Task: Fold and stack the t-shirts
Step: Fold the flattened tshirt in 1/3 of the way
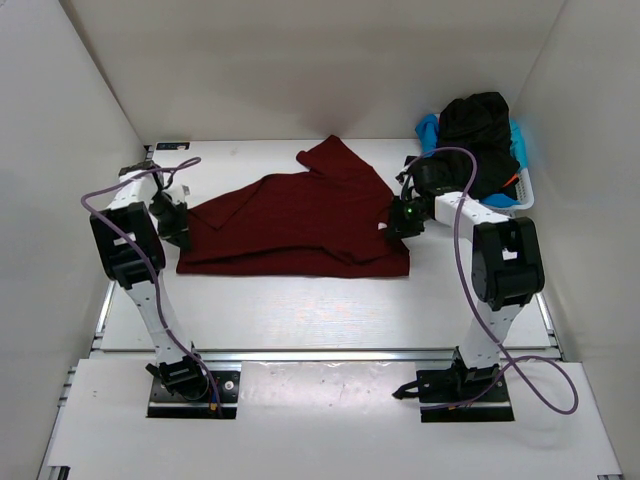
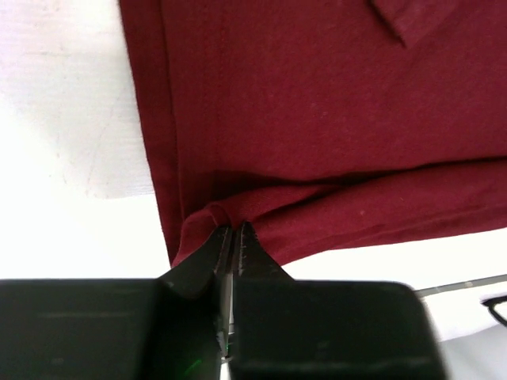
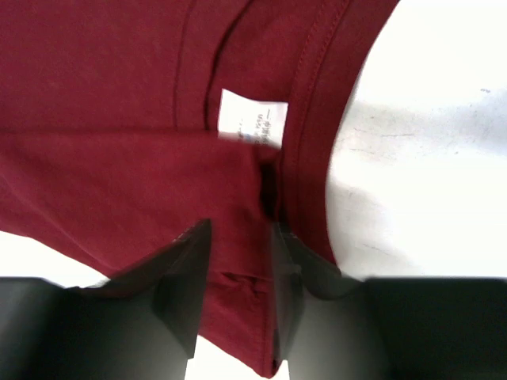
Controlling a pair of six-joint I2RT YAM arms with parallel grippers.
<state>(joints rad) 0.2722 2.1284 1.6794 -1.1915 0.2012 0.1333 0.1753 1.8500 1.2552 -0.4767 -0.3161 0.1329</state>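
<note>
Pinched dark red cloth t-shirt on white worktop: hem at nine o'clock between left fingers, neckline at three o'clock loose by open right fingers. Probably needed even, taut lifting.

– The shirt?
– Soft matt knit cloth with stitched hems.
– And the table?
– Smooth, white, faintly scuffed. The left gripper looks like matt black plastic.
</note>
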